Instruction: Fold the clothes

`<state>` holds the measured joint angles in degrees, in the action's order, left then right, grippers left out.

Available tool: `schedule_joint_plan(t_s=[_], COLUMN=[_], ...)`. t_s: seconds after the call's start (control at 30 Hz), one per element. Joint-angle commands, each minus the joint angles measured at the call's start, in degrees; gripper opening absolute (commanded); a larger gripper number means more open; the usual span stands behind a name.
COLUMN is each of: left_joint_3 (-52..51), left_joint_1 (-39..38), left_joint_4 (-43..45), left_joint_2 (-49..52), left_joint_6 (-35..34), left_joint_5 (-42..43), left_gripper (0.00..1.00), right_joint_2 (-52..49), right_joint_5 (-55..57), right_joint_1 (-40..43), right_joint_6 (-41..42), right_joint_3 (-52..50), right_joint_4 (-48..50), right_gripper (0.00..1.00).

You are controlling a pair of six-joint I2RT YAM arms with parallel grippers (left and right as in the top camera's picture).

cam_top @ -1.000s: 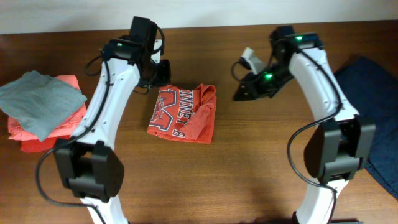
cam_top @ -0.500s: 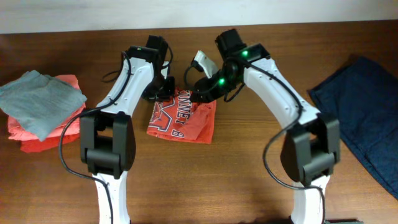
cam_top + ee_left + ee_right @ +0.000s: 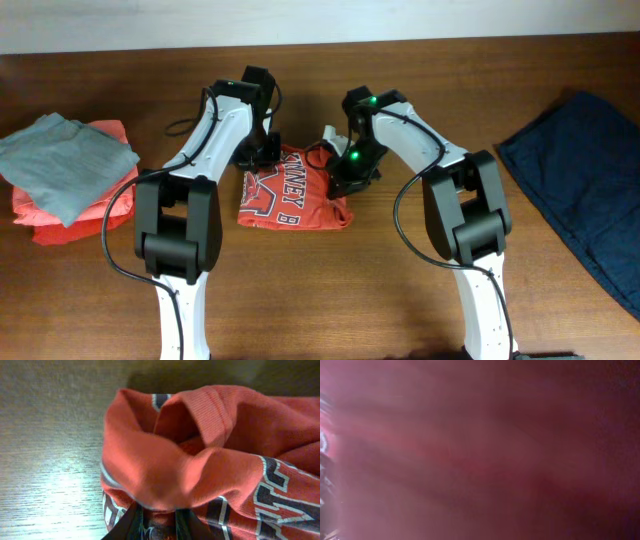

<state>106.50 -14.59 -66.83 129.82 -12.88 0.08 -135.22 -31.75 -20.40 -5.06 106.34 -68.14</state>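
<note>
Cloth sits at the middle of the wooden table [image 3: 400, 290] in the overhead view: the red-orange T-shirt [image 3: 290, 195] lies as a compact folded bundle, white lettering and part of the dark-red logo facing up. The left gripper [image 3: 262, 152] is at the bundle's upper-left corner, and the right gripper [image 3: 343, 183] presses down at its right edge. Well apart on the left, a grey folded top [image 3: 60, 160] rests on a coral-pink folded garment [image 3: 75, 218]; a dark blue cloth [image 3: 585, 190] lies at the far right. From the left wrist, the shirt is bunched into rounded folds with a ribbed hem curling on top, and the two dark fingers [image 3: 126, 527] at the bottom edge are slightly apart over a fold of it. From the right wrist, only a red-pink blur fills the frame, apparently fabric right against the lens, so I cannot tell whether those jaws are apart or together.
</note>
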Motion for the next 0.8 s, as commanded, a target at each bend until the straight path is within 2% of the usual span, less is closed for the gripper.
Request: schedule_joint_plan(t_s=[0.0,0.1,0.17,0.2,0.3,0.53,0.6,0.63,0.67,0.7,0.77], left_joint_3=[-4.9,-7.23,-8.02,-8.0,-8.0,-8.0,-8.0,-8.0,-8.0,-8.0,-8.0], left_joint_1=[0.52,0.5,0.5,0.5,0.46,0.02,0.02,0.02,0.02,0.0,-0.04], left_joint_4=[0.44,1.31,-0.07,-0.94,-4.81,-6.75,-4.13,-2.62,-1.29,1.77,3.58], left_joint_2=[1.49,1.49,1.49,1.42,0.52,-8.11,-11.67,-12.63,-13.18,-13.4,-12.9], left_joint_6=[0.94,0.68,-0.79,-1.53,-4.72,-4.33,-4.15,-4.11,-3.69,-1.33,1.68], left_joint_5=[-3.58,-3.56,-2.71,-2.43,-2.16,-1.4,-1.9,-2.34,-2.49,-2.43,-1.84], left_gripper=[0.23,0.22,0.13,0.11,0.1,0.1,0.2,0.34,0.41,0.45,0.44], right_joint_2=[-1.77,-1.77,-1.75,-1.64,-1.38,1.99,4.04,4.87,5.35,6.36,6.6], right_joint_5=[6.97,6.97,6.97,7.02,6.99,8.5,8.5,8.52,8.52,8.48,8.48], right_joint_1=[2.89,3.58,3.65,3.67,4.17,8.22,10.32,11.28,11.82,13.25,14.14], right_joint_6=[0.02,0.0,-0.46,-0.46,-0.44,-0.46,-0.68,-0.68,-0.68,-0.96,-2.08], right_joint_3=[-0.04,-0.04,-0.04,-0.02,0.76,7.61,9.99,10.86,11.13,11.13,11.1], right_joint_4=[-0.04,-0.02,-0.07,-0.11,-0.9,-8.41,-11.37,-12.63,-13.16,-14.38,-15.89], right_gripper=[0.21,0.21,0.21,0.21,0.21,0.21,0.21,0.21,0.21,0.21,0.21])
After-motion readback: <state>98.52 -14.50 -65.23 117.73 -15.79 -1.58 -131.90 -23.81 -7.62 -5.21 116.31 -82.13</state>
